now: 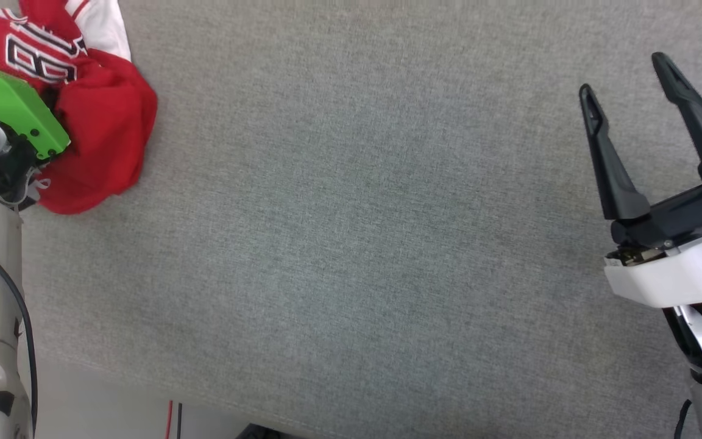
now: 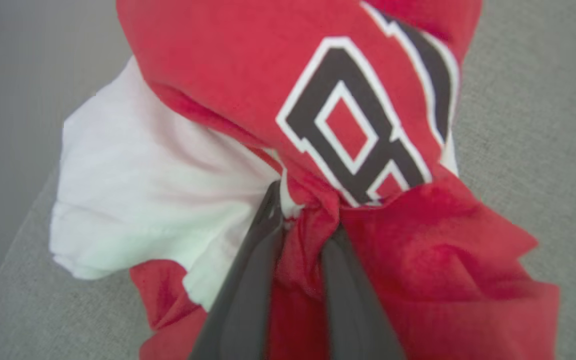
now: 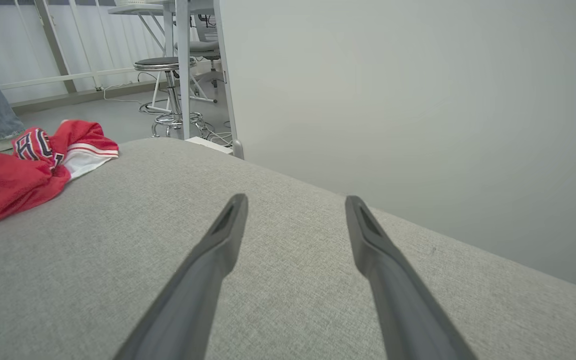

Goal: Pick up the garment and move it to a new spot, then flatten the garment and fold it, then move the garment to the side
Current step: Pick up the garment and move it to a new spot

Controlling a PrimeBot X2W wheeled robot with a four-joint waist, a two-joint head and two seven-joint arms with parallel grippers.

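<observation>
Red soft fabric made up the garment (image 1: pixel 104 131), a crumpled sports jersey with a white sleeve panel and black, white-outlined numerals, bunched at the far left corner of the grey woven-fabric tabletop (image 1: pixel 351 219). By my reading the first step was in hand: picking it up.

In the left wrist view the left tool (image 2: pixel 305 215) was clenched on a gathered knot of red cloth just below the printed numeral. Its two dark fingers (image 2: pixel 248 290) pinched a fold between them, and the white panel puffed out to one side. In the head view a bright green plastic cover (image 1: pixel 13 103) on that wrist sat over the heap and hid the fingers. Whether the cloth was clear of the surface was hard to tell; it probably rested there, since most of it sagged onto the grey weave.

The right tool (image 1: pixel 625 76) hung released at the right, well apart from the garment, its long tapered fingers spread over bare tabletop.

The next move likely called for a straight lift, high enough for the trailing hem to clear, then a carry toward the open middle. The fabric looked thin and limp, so it would drape from a single pinch, and a small bite might slip. The coarse weave could drag on any trailing part.
</observation>
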